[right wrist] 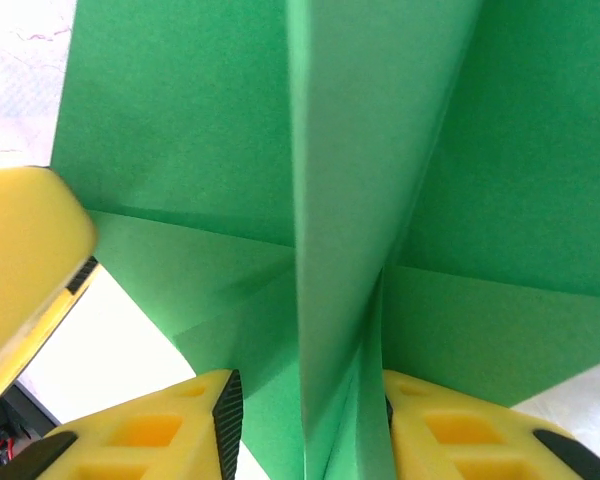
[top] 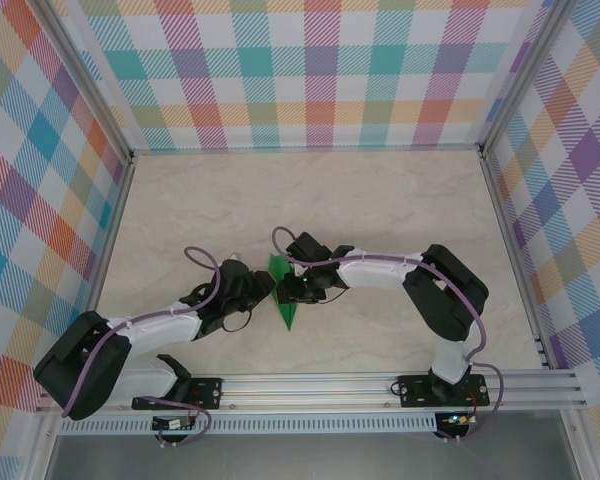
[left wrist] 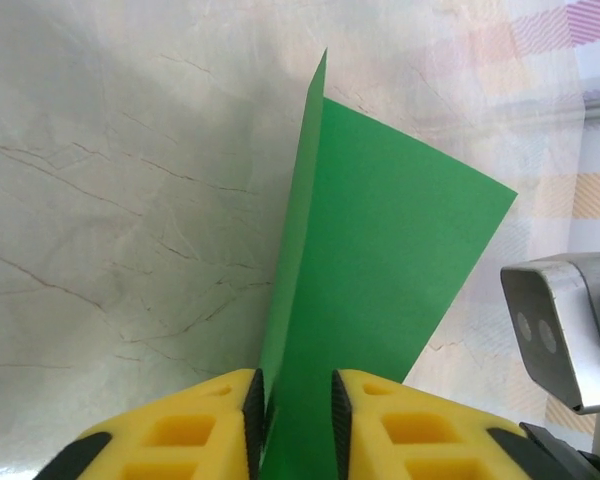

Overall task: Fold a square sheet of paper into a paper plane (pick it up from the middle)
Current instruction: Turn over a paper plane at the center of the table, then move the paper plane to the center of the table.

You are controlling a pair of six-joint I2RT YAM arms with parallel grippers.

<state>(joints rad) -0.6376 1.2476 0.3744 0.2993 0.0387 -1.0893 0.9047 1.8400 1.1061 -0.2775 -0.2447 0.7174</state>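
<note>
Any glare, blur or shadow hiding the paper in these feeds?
Top external: sharp, evenly lit, folded green paper clear. Left wrist: paper crisp, plaid wall washed out. Right wrist: paper very close, soft focus, table blown out white.

Plaid walls [top: 320,70], pale marbled tabletop [top: 380,200]

White arms [top: 375,270] with black joints, purple cables [top: 196,254] and yellow gripper fingers [left wrist: 180,430].

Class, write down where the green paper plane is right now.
Top view: the paper plane is at the table's middle, toward the near edge, between the left claw and the right claw.
</note>
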